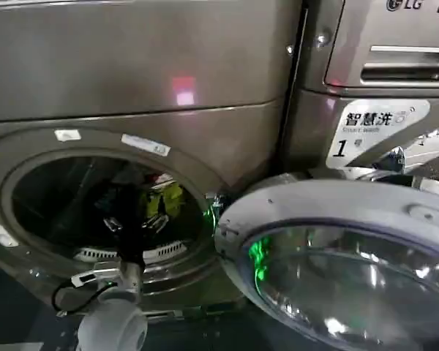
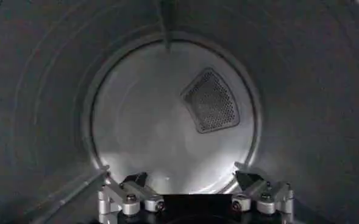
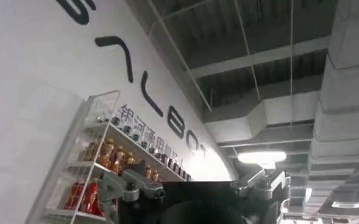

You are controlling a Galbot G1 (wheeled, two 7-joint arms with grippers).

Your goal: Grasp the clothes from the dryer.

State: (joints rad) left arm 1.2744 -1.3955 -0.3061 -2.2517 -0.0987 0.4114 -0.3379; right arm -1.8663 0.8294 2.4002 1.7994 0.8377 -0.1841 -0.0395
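One arm works: the left gripper, jaws spread, reaches through the porthole of the dryer, whose door hangs swung aside for access, toward the clothes inside the drum, while the right gripper, jaws spread, points ceilingward.

Dryer: bronze-grey metal, satin sheen. Door: matt grey plastic rim, glossy glass. Drum: smooth dull metal ahead of left gripper, perforated vent plate. Clothes: soft cloth.
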